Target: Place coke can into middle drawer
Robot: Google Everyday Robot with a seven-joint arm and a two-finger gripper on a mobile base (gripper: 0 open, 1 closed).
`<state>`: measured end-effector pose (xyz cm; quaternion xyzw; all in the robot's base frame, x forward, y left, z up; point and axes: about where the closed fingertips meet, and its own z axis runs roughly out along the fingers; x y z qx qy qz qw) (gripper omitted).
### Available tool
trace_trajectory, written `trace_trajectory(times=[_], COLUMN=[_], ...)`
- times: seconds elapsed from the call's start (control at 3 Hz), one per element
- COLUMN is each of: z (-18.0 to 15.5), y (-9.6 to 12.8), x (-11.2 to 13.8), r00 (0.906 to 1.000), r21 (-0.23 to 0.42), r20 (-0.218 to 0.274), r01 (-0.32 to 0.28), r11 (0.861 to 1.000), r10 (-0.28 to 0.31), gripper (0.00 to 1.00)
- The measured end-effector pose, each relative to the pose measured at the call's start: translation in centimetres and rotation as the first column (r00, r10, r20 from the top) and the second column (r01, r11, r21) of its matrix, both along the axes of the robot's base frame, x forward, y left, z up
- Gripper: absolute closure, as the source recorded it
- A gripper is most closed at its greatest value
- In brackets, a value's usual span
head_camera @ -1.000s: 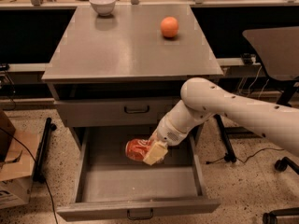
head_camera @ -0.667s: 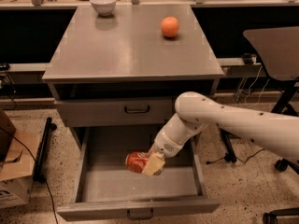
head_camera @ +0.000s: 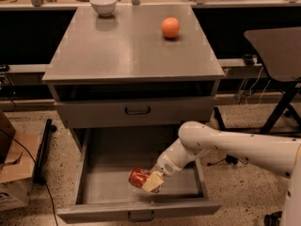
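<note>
The coke can (head_camera: 138, 177), red with a silver end, lies on its side inside the open middle drawer (head_camera: 108, 182), near the tray's front centre. My gripper (head_camera: 151, 182) reaches down into the drawer from the right and is shut on the coke can, holding it at or just above the tray floor. The white arm (head_camera: 225, 147) comes in from the right edge. The drawer's front with its dark bar handle (head_camera: 140, 216) is pulled out toward the camera.
The upper drawer front (head_camera: 137, 110) is shut beneath the grey tabletop (head_camera: 117, 51). An orange (head_camera: 170, 27) and a white bowl (head_camera: 103, 4) sit on the tabletop. A cardboard box (head_camera: 11, 173) stands left, a dark chair (head_camera: 277, 55) right.
My gripper has moved the coke can downward and toward the drawer's front, deeper into the tray. The grip on the can has not changed.
</note>
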<state>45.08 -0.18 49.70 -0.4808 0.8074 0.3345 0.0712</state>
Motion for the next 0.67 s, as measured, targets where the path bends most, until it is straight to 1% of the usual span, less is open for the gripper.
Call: trace_trajectory(times=[0.33,0.67], z=[-3.3,-6.2], y=[0.5,1.1], x=[0.8,2.3], r00=[0.9992,0.9981], r21=[0.050,0.102], r20=[-0.023,-0.033], r01=[0.033,0.055], r11=[0.998,0.993], r10=[-0.032,-0.052], gripper=[1.00,0.82])
